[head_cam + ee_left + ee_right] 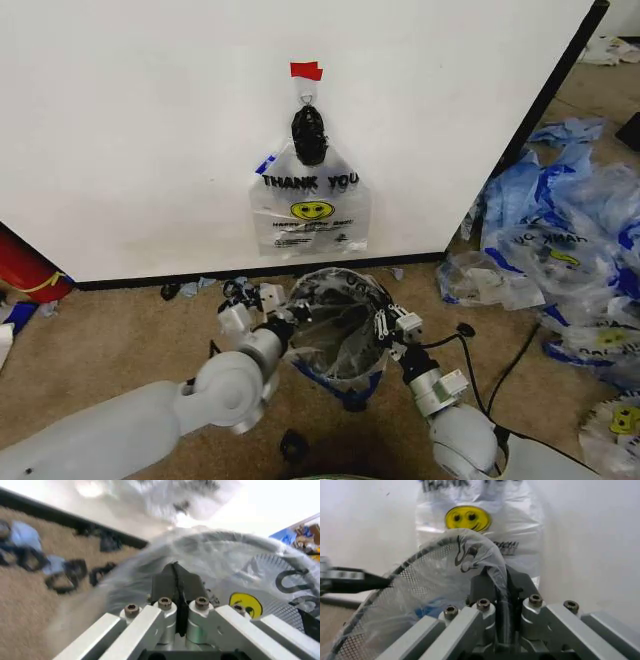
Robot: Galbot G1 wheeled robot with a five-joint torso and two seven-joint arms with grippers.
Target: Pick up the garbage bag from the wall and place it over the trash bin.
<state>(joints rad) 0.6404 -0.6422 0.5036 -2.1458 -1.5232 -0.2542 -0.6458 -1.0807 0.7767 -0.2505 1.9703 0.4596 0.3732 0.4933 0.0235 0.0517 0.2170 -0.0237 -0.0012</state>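
Left gripper [175, 578]: jaws together, clamped on a fold of the bag's [340, 325] film at the bin's [380, 603] left rim. Right gripper [501, 588]: jaws together likewise, pinching film at the right rim. Bag is spread between the two, draped over the bin mouth, film sagging into the mesh; the bin stands on the carpet [110, 340] just in front of the wall [150, 120]. Judgement: film is very light, limp and slippery, tears easily on wire; best held by bunched rim folds or the handles, as now, with tension kept low. A second bag [310, 205], same print, hangs on the wall hook [308, 99] under red tape [306, 70], above and behind the bin, apart from both grippers. More bags [570, 250] lie heaped on the floor to the right.
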